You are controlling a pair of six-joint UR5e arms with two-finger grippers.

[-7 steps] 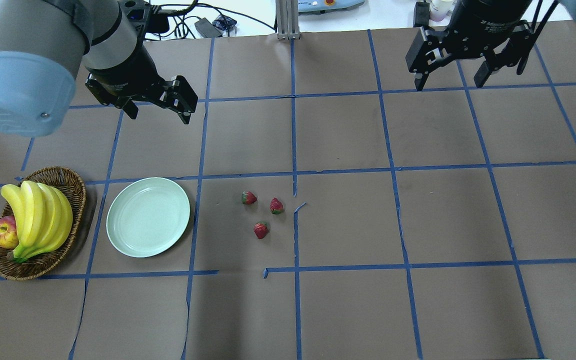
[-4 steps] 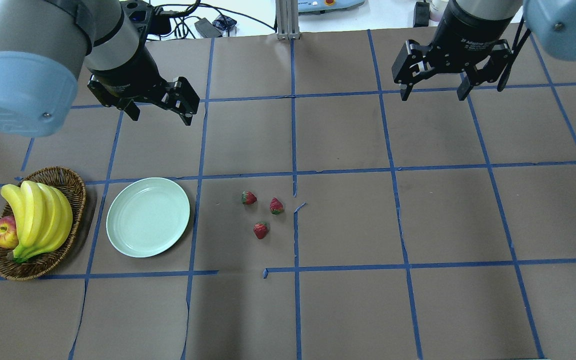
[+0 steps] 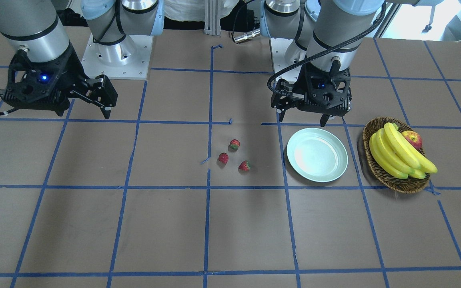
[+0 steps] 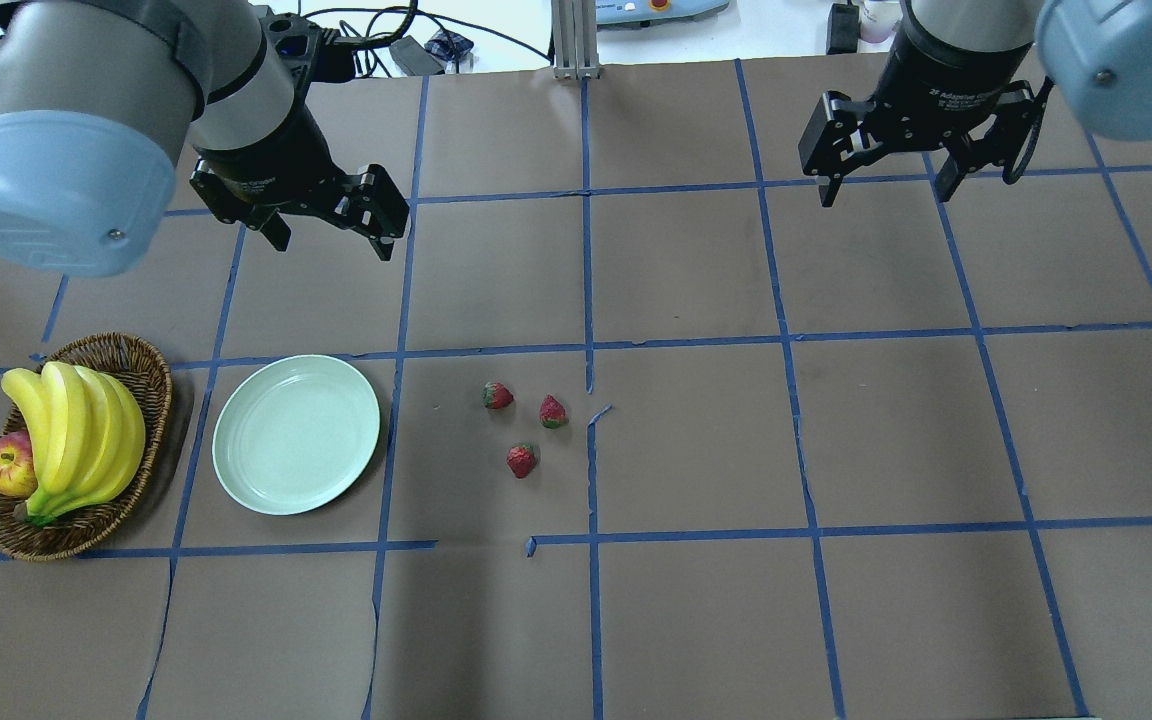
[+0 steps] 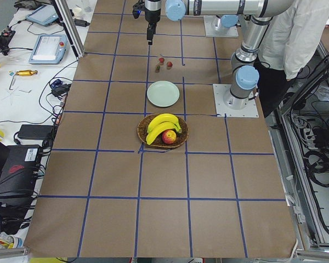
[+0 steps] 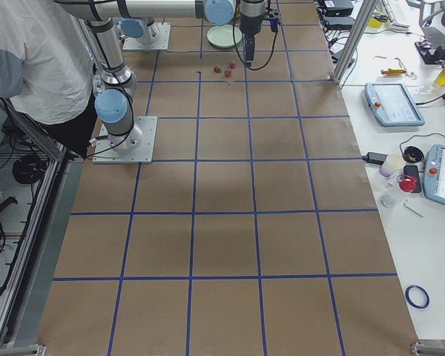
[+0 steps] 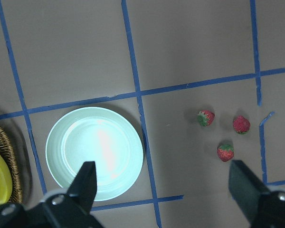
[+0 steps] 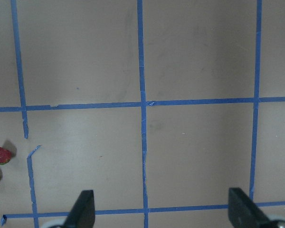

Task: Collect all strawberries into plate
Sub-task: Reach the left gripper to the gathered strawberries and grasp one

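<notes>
Three strawberries [image 4: 498,396] [image 4: 553,412] [image 4: 522,460] lie close together on the brown paper near the table's middle; they also show in the front view [image 3: 235,144] and the left wrist view [image 7: 225,152]. The pale mint plate [image 4: 296,434] sits empty to their left, also seen in the left wrist view [image 7: 95,153]. My left gripper [image 4: 333,238] hangs open and empty, high above the table behind the plate. My right gripper [image 4: 884,190] hangs open and empty, far back on the right. Two strawberries [image 8: 2,155] show at the left edge of the right wrist view.
A wicker basket [image 4: 151,380] with a bunch of bananas [image 4: 76,440] and an apple [image 4: 6,465] stands just left of the plate. Blue tape lines grid the brown paper. Cables and devices lie beyond the table's far edge.
My right gripper has shifted a little towards the left and down in the overhead view. My left gripper has edged slightly right and forward. The strawberries and the plate have not moved.
</notes>
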